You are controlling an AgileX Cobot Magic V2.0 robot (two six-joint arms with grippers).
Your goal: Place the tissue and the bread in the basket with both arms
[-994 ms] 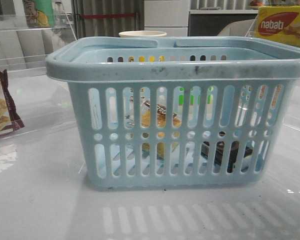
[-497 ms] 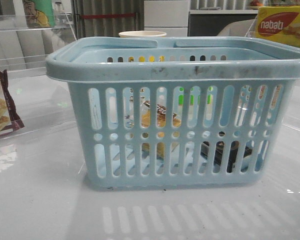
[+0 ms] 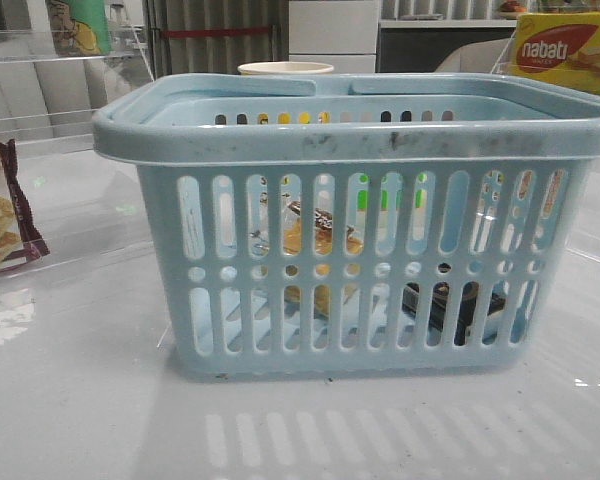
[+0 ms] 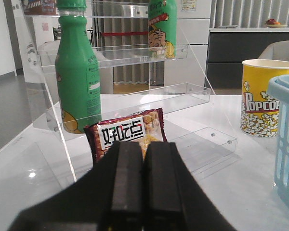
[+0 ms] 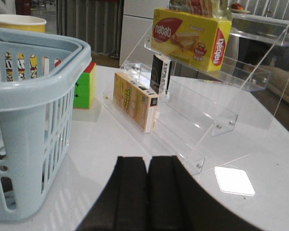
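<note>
The light-blue basket stands in the middle of the table, filling the front view. Through its slots I see the golden-brown bread in clear wrap, lying inside left of centre, and the dark tissue pack flat on the basket floor to the right. Neither gripper shows in the front view. My left gripper is shut with nothing in it, off to the basket's left. My right gripper is shut and empty too, to the right of the basket.
A maroon-edged cracker bag leans at a clear acrylic shelf with a green bottle. A popcorn cup stands behind the basket. On the right, another acrylic rack holds a yellow nabati box and small boxes; a colourful cube sits nearby.
</note>
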